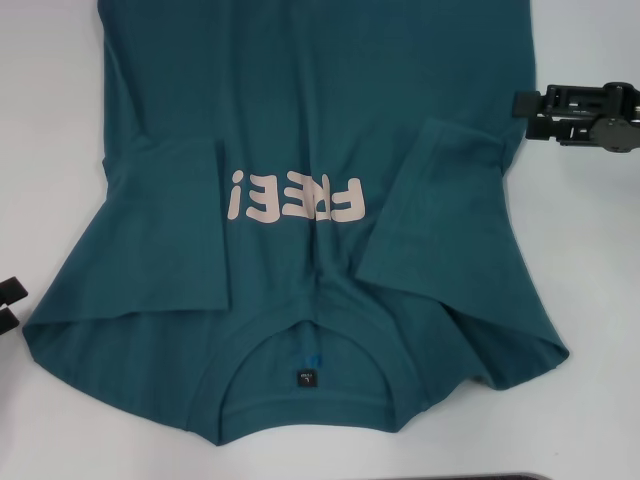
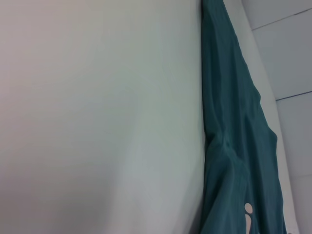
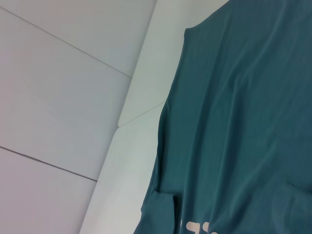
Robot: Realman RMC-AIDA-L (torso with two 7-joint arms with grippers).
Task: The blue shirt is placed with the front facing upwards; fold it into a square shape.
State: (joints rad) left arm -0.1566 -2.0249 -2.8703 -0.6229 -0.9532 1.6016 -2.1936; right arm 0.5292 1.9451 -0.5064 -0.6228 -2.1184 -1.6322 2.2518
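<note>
The blue shirt (image 1: 300, 110) lies flat on the white table (image 1: 50, 120), front up, with its ribbed collar (image 1: 310, 405) and dark neck label (image 1: 306, 378) nearest me. The pale pink "FREE!" lettering (image 1: 295, 198) is in the middle. Both short sleeves are folded inward onto the chest, one on the left (image 1: 165, 230) and one on the right (image 1: 440, 210). My left gripper (image 1: 8, 303) sits at the far left edge, off the cloth. My right gripper (image 1: 560, 112) hovers just off the shirt's right side, holding nothing. The shirt also shows in the left wrist view (image 2: 234, 146) and in the right wrist view (image 3: 243, 122).
White table surface lies bare to the left (image 2: 97, 107) and right (image 1: 600, 260) of the shirt. The right wrist view shows the table's edge (image 3: 131, 146) and pale tiled floor (image 3: 58, 97) beyond it. A dark strip (image 1: 470, 477) lies at the near edge.
</note>
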